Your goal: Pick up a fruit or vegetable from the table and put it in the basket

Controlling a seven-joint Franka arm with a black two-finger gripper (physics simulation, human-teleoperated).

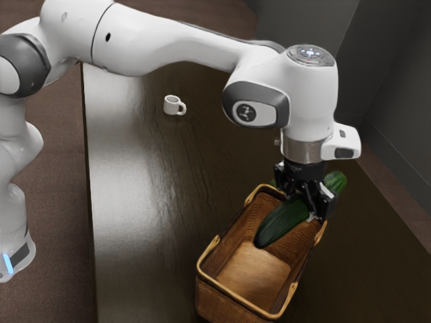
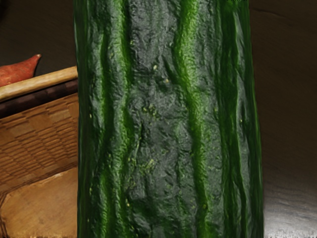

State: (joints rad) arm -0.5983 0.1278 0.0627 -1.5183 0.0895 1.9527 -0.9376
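While the cucumber (image 1: 283,221) is gripped crosswise between the jaws, the step in hand is placement; the lift appears complete, the release is not. The jaws stand parted by the thickness of the cucumber and bear on it from two sides. The cucumber slants: its darker end points down into the mouth of the basket (image 1: 217,301), and its paler end projects beyond the opposite side of the jaws, past the rim.

Next move, as judged: shift the jaws toward the middle of the basket, lower, then open. Caution: release at the present position may let the cucumber catch on the rim and tip outward.

Surface: deep green, glossy, ridged lengthwise, with brighter green streaks and small yellowish specks.

Below the jaws and to one side, the basket stands on the counter (image 1: 135,168). Beyond its rim is a reddish root vegetable (image 2: 19,71). Well apart from the jaws stands a white mug (image 1: 172,105).
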